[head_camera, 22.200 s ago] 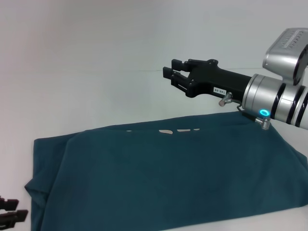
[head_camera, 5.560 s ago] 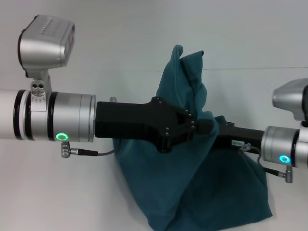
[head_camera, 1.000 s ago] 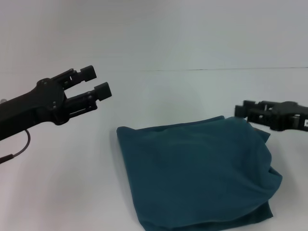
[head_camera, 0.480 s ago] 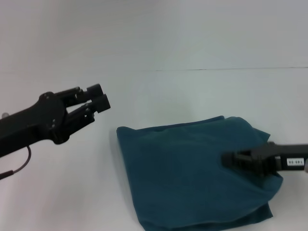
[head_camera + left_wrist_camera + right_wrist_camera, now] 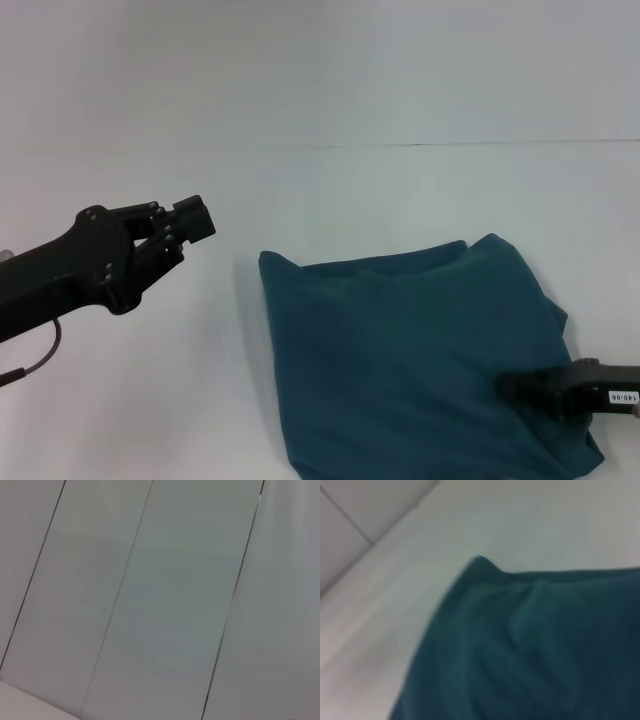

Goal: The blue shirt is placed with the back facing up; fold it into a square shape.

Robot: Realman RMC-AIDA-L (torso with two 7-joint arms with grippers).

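The blue shirt lies folded in a rough square on the white table, right of centre, with soft creases and a bulging right edge. The right wrist view shows its fabric close up, one corner pointing at the bare table. My right gripper rests low on the shirt's front right part, its black body reaching in from the right edge. Whether it holds any fabric is hidden. My left gripper hovers above the bare table to the left of the shirt, fingers together and holding nothing.
The white table has bare surface to the left of and behind the shirt. A pale panelled wall fills the left wrist view. A thin cable hangs under the left arm.
My right gripper slid toward the front right over the shirt, and the shirt shifted slightly that way with it. My left gripper's fingers closed and it sank a little.
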